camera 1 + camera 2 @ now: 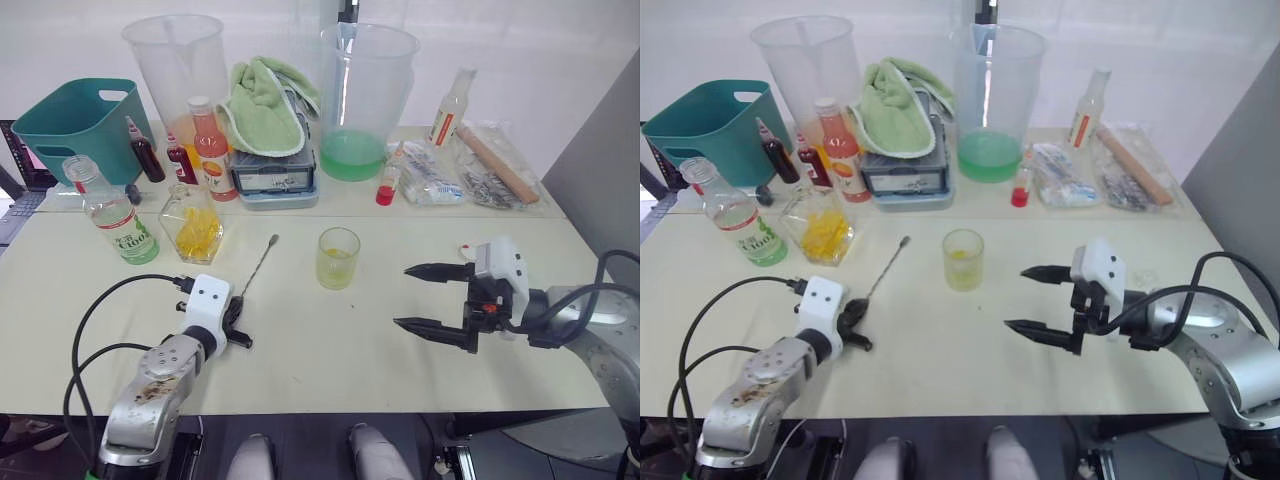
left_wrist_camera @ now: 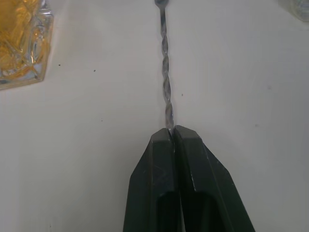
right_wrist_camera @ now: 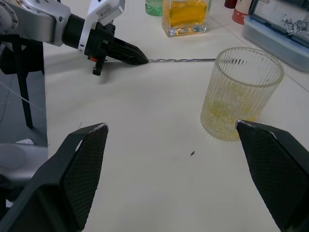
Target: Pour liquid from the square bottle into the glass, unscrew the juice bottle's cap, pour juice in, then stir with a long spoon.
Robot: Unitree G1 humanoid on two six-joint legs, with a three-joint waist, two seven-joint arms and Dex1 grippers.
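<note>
L fingers (image 2: 173, 133) pinch long spoon (image 1: 258, 266) end; R gripper (image 1: 428, 297) fingers spread, empty.

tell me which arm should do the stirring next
Left. The left gripper is already shut on the long spoon's handle end on the table. The right gripper is open and empty beside the glass, well placed to steady it.

The long spoon (image 1: 258, 266), thin twisted silver, lies flat on the counter between the square bottle (image 1: 194, 225) of yellow liquid and the ribbed glass (image 1: 338, 258), which stands upright.
</note>
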